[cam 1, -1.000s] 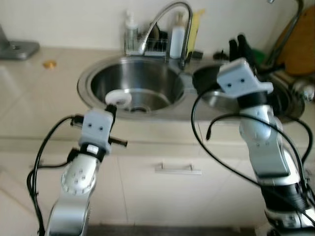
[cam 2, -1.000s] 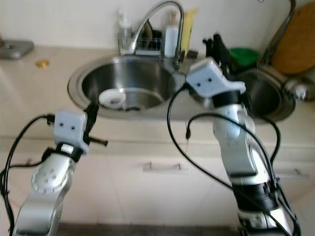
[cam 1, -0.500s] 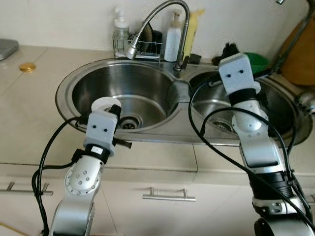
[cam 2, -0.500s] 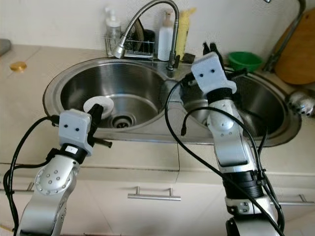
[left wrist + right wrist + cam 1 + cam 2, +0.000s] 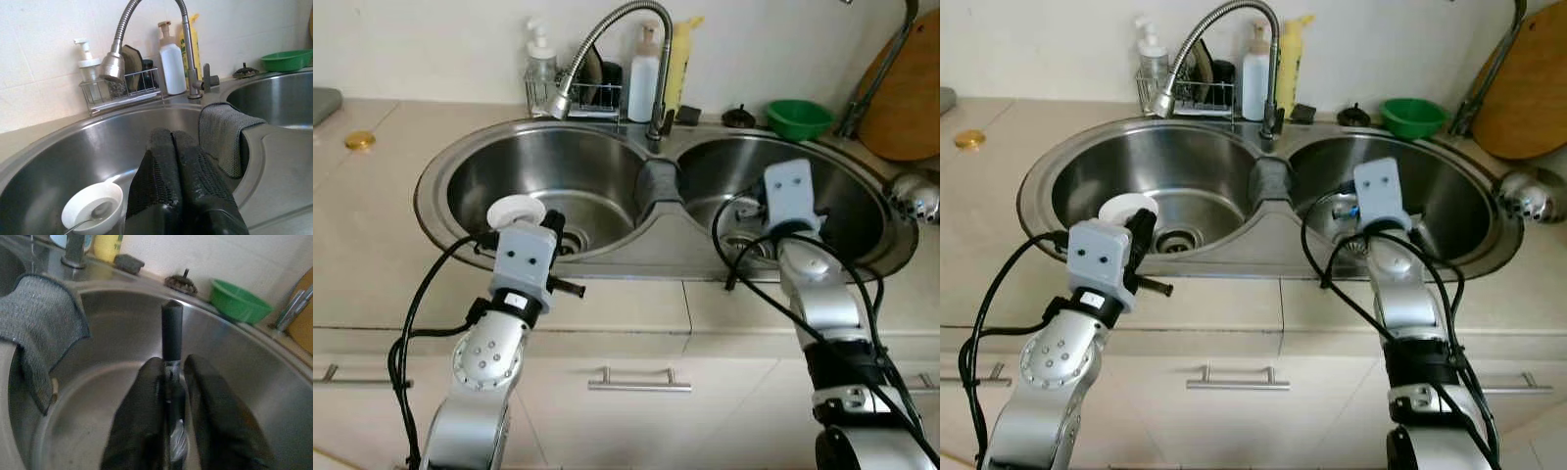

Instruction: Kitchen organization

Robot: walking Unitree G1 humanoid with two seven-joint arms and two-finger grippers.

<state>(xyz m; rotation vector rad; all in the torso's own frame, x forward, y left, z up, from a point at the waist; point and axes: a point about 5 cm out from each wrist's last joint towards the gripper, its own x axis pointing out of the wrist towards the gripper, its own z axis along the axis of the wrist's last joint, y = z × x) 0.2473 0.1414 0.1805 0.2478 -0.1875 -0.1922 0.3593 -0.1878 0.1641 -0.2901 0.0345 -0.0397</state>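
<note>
Black-handled slim utensil (image 5: 171, 333) stands clamped between the right hand's (image 5: 172, 382) fingers over the right steel sink basin (image 5: 862, 211), well inside its rim; left hand (image 5: 172, 147) closed, empty, beside a white bowl (image 5: 93, 208).

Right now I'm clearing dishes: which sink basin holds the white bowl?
The left basin; the white bowl with a spoon sits there, by the left gripper.
</note>
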